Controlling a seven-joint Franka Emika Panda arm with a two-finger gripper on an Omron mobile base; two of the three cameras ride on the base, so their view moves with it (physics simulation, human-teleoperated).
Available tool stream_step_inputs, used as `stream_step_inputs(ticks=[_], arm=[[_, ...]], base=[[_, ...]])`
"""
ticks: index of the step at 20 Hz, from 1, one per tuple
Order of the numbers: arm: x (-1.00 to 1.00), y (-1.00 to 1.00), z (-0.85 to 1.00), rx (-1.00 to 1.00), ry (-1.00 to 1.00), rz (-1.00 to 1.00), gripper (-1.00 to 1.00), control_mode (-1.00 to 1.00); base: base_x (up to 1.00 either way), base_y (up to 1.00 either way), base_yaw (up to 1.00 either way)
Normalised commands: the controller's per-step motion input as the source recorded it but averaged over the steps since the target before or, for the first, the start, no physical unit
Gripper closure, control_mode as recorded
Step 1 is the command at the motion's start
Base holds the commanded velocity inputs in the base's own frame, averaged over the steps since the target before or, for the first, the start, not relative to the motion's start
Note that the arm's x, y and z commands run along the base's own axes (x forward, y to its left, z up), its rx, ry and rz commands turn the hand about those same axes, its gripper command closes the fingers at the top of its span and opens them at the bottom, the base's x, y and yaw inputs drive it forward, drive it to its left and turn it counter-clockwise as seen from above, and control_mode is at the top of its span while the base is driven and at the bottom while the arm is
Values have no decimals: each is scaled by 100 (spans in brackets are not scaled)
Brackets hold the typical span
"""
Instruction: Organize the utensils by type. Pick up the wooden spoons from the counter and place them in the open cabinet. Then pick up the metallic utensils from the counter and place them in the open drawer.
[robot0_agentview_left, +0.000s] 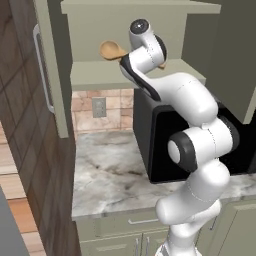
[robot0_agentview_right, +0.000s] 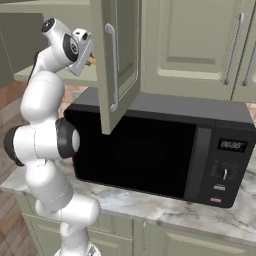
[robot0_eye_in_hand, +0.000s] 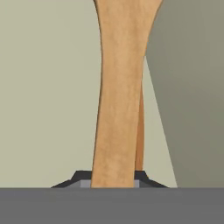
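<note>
Pincer (robot0_eye_in_hand: 114, 181) grips wooden spoon (robot0_agentview_left: 112, 50) inside cabinet (robot0_agentview_left: 100, 75).

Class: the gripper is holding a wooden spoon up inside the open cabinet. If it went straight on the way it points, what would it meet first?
Probably the cabinet's back wall; past the spoon nothing else shows, though depth is unclear.

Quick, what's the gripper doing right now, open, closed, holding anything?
Gripper: closed on the handle of a wooden spoon, held up inside the open cabinet.
</note>
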Motion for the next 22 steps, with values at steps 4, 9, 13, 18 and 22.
stream_step_inputs(ticks=[4, 9, 13, 18, 22], arm=[[48, 1, 0, 0, -1, 0, 100, -100], [20, 9, 0, -1, -1, 0, -100, -100], [0, 0, 0, 0, -3, -1, -100, -100], [-7, 0, 0, 0, -9, -3, -100, -100], [-4, 0, 0, 1, -7, -8, -100, -100]], base=[[0, 0, 0], [0, 0, 0], [0, 0, 0], [0, 0, 0], [0, 0, 0]])
